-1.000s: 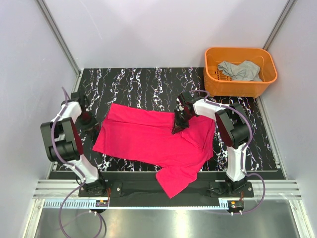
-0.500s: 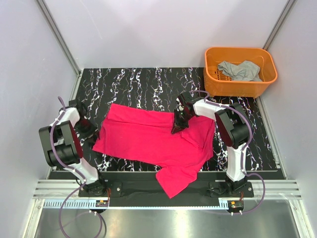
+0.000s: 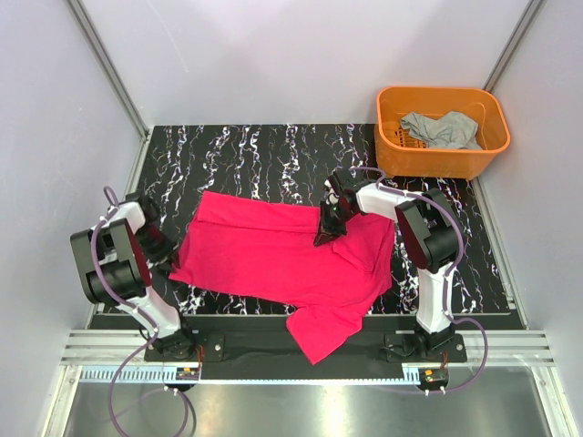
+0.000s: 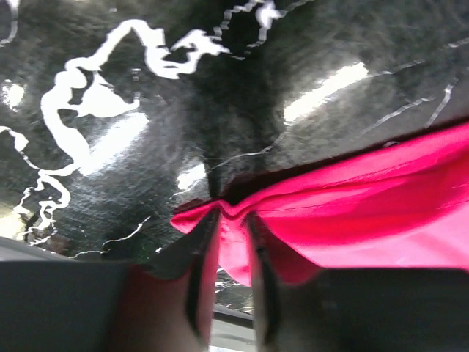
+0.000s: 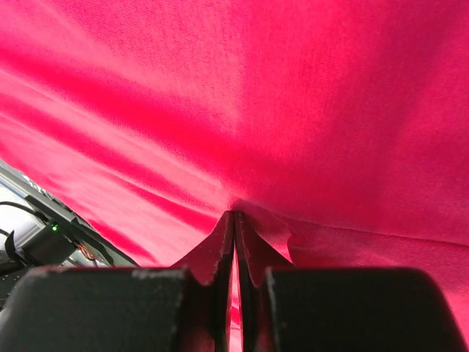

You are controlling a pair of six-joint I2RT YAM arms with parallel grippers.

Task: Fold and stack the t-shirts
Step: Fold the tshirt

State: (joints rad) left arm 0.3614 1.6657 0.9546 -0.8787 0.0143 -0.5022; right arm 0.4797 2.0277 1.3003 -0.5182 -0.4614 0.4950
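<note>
Magenta t-shirt [image 3: 273, 255] spread mid-table. Left gripper [image 4: 233, 220] jaws narrow, pinching its 9 o'clock corner; right gripper [image 5: 234, 220] clamped on fabric near 1 o'clock. One side already folded in; likely next: left tugs the corner outward to straighten it, right stays put. Grey t-shirt [image 3: 442, 129] in basket [image 3: 392, 155], 2 o'clock.

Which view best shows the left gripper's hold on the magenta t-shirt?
Left wrist: it shows the left gripper up close, pinching the puckered edge of the magenta t-shirt. Top external shows that gripper only small, at the shirt's left edge; right wrist doesn't show it.
</note>
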